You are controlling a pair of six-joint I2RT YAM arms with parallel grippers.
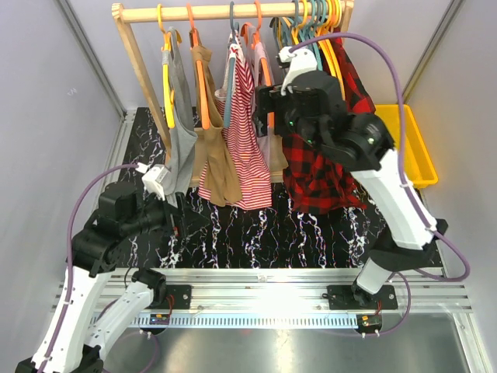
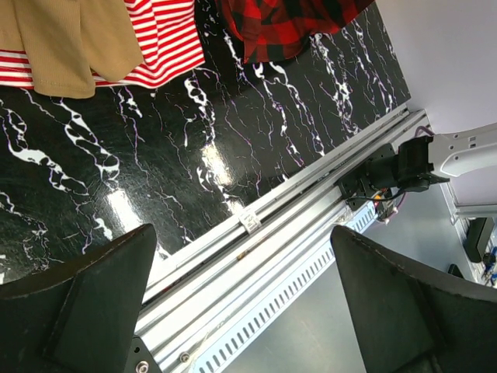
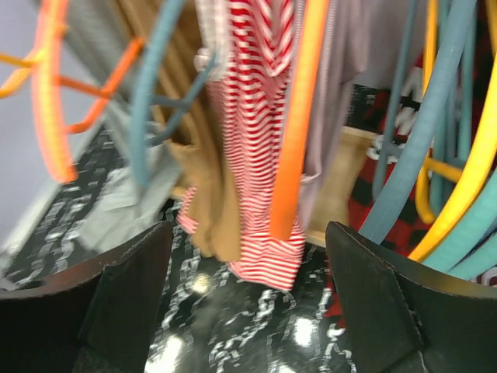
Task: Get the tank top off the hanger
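Several tank tops hang on a wooden rack (image 1: 225, 11): a grey one (image 1: 182, 132) on a yellow hanger, a tan one (image 1: 213, 148), a red-and-white striped one (image 1: 247, 140) and a pale lilac one (image 1: 268, 136) on an orange hanger (image 3: 299, 116). My right gripper (image 1: 265, 105) is raised beside the lilac and striped tops, open and empty; its wrist view (image 3: 248, 233) is blurred and shows the striped top (image 3: 260, 116) ahead. My left gripper (image 1: 177, 214) is well above the black marble mat, open and empty (image 2: 242, 233), below the grey top.
A red plaid shirt (image 1: 322, 167) hangs behind the right arm. Several empty yellow, teal and orange hangers (image 1: 314, 19) crowd the rack's right end. A yellow bin (image 1: 415, 148) stands at the far right. Aluminium rails (image 1: 264, 284) run along the near edge.
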